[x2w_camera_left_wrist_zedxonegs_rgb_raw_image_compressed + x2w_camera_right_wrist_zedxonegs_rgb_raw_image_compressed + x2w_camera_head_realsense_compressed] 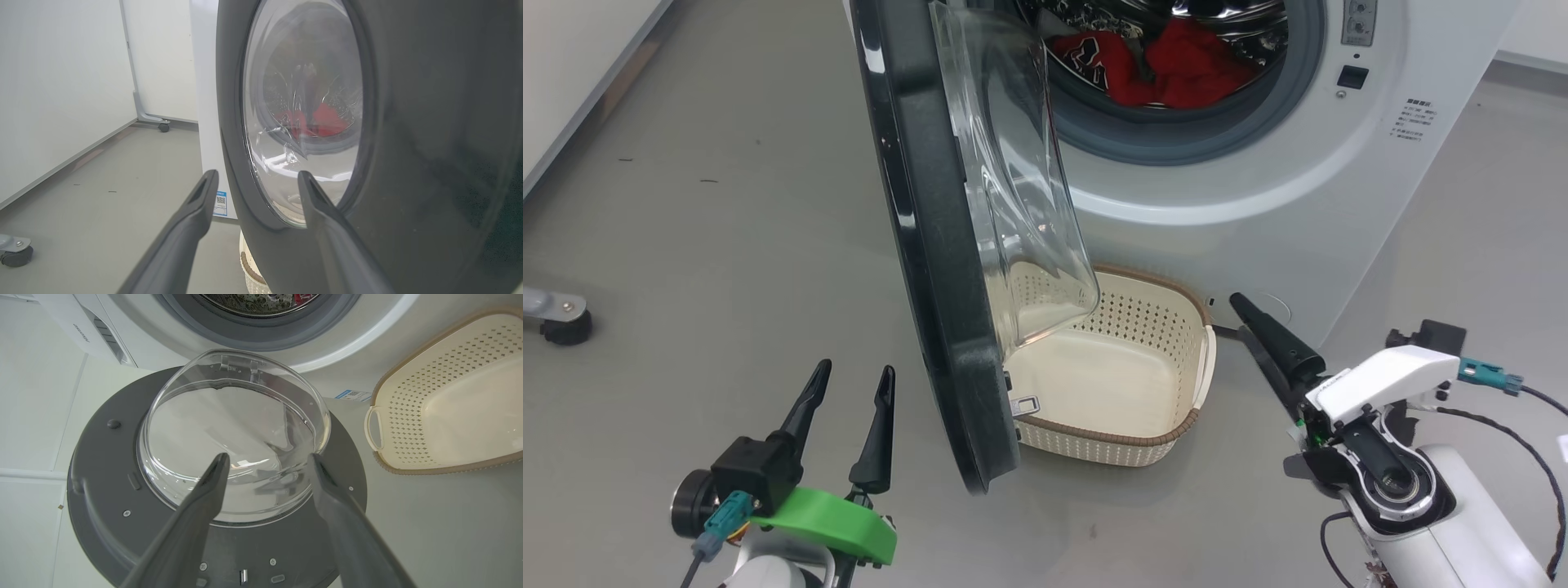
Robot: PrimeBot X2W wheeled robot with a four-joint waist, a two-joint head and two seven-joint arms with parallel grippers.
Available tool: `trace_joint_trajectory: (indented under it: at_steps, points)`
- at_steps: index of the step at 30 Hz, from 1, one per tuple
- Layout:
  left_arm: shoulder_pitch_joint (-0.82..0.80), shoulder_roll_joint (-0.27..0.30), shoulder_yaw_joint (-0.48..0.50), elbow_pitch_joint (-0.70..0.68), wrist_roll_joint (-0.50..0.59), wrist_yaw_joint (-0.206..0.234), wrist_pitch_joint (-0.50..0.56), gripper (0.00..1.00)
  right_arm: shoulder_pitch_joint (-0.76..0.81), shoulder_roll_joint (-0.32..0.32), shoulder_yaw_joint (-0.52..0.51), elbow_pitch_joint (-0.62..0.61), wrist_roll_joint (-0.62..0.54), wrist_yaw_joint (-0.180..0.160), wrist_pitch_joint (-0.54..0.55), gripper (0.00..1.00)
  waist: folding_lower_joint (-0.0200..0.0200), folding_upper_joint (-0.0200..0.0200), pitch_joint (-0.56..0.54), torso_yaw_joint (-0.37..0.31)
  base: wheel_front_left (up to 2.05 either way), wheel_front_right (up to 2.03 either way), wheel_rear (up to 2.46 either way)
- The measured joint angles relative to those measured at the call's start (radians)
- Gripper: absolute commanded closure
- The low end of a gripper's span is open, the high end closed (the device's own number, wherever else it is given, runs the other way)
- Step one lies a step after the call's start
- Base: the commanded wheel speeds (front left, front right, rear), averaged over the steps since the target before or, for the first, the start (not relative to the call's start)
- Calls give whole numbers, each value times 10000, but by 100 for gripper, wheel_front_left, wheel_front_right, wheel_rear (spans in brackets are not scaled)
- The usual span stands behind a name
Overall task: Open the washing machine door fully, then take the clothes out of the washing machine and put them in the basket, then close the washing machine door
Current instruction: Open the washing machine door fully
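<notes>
Left end effector (858, 367), right end effector (268, 456) both wide; red clothes (1184, 65) inside washing machine (1258, 188); basket (1160, 322) empty

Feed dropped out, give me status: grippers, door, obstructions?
Left gripper open, right gripper open, both empty. Door part open, edge over basket. Red clothes in drum.

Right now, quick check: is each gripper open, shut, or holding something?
Left gripper: open, holding nothing.
Right gripper: open, holding nothing.
</notes>
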Motion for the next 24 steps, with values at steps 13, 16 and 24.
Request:
trace_joint_trajectory:
  at_steps: [13, 16, 24]
  points:
    - [84, 6, 19, 82, 0, 2, 0, 0, 306, -2146, 957, -834, -6947, 2, -4803, 0, 0, 0, -186, -97, 0, 0, 0]
    - [126, 6, 15, 107, 0, 2, 0, 0, 325, -2416, 1116, -704, -8387, 4, -5883, 0, 0, 0, -267, -107, 0, 0, 0]
    - [229, 10, 4, 167, 2, 2, 0, 0, 814, -2197, 721, -458, -10797, -1122, -5229, 0, 0, 0, -410, -108, 0, 0, 0]
